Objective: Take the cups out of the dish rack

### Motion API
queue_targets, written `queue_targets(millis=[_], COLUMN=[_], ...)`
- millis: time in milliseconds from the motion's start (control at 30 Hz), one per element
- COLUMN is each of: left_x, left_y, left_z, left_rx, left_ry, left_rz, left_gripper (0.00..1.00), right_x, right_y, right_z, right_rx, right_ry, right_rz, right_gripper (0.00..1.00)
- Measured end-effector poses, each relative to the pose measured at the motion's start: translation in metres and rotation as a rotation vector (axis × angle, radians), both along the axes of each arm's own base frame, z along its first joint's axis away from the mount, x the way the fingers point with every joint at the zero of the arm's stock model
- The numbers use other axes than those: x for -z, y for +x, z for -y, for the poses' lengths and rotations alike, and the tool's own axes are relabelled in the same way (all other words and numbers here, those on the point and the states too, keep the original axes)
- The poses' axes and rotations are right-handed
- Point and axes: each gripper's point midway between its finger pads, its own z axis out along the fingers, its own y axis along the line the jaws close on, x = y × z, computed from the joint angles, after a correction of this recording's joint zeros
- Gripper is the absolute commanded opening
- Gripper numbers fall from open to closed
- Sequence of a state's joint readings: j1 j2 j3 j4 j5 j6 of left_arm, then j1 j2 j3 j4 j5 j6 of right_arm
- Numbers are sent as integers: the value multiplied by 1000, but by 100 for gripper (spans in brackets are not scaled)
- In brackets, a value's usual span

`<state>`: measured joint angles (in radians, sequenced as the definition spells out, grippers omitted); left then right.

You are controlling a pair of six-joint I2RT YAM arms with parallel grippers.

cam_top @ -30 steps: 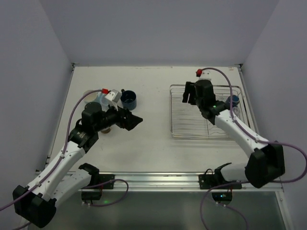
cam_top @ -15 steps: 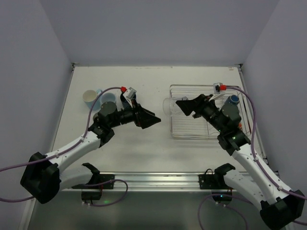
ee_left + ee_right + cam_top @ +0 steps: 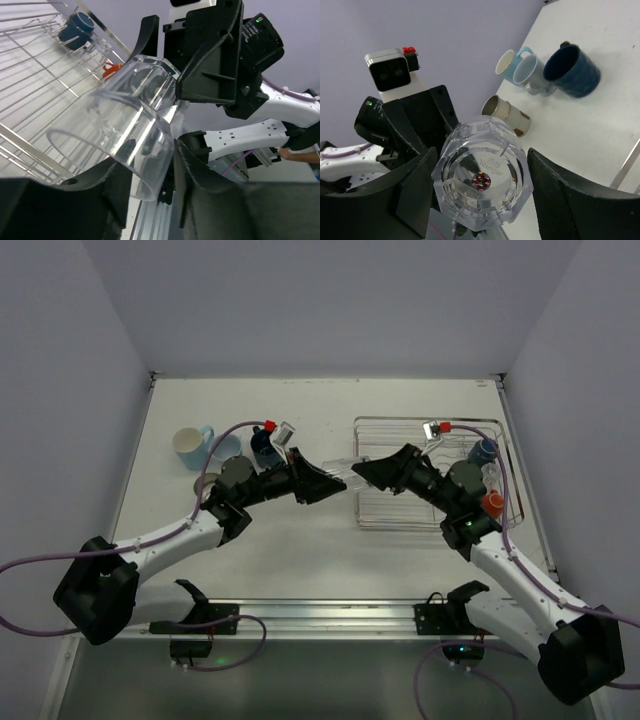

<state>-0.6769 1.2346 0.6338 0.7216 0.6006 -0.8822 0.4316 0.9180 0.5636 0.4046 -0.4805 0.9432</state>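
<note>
A clear glass tumbler (image 3: 338, 466) hangs in the air between both arms, left of the dish rack (image 3: 400, 522). My right gripper (image 3: 360, 472) is shut on its thick faceted base (image 3: 481, 180), one finger on each side. My left gripper (image 3: 326, 483) faces it and is closed on the tumbler's open rim (image 3: 135, 120), whose wall runs between the two fingers. In the rack a navy cup (image 3: 484, 450) and an orange cup (image 3: 492, 503) sit along the right side. Both also show in the left wrist view, the navy cup (image 3: 77, 27) above the orange cup (image 3: 112, 70).
On the table's left stand a cream mug (image 3: 506, 61), a light blue mug (image 3: 530, 72) and a navy mug (image 3: 572, 70), with a tan cup (image 3: 507, 115) standing nearer. The left forearm stretches over that group. Walls close in left, right and back.
The right arm carried the tumbler out of the rack to the left. The left arm swung right to meet it, and its jaws went from wide open to closed on the rim.
</note>
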Motion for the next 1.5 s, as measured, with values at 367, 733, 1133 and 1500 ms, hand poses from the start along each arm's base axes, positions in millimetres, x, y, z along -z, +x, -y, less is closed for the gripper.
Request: queue_targets(millis=[367, 733, 1133, 1500], left_x=[-7, -13, 144, 193], left_y=[10, 117, 179, 209], left_z=[4, -30, -49, -46], left_rx=[-55, -517, -523, -469], left_ry=[40, 545, 1253, 1393], left_rz=[15, 60, -96, -132], left_gripper=[0, 0, 0, 8], right_x=[7, 31, 34, 33], right_y=[4, 2, -17, -27], right_z=[-1, 35, 71, 81], right_rx=[3, 190, 303, 323], right_ry=[37, -151, -287, -313], right_rz=[-11, -14, 51, 72], right_gripper=[99, 99, 99, 99])
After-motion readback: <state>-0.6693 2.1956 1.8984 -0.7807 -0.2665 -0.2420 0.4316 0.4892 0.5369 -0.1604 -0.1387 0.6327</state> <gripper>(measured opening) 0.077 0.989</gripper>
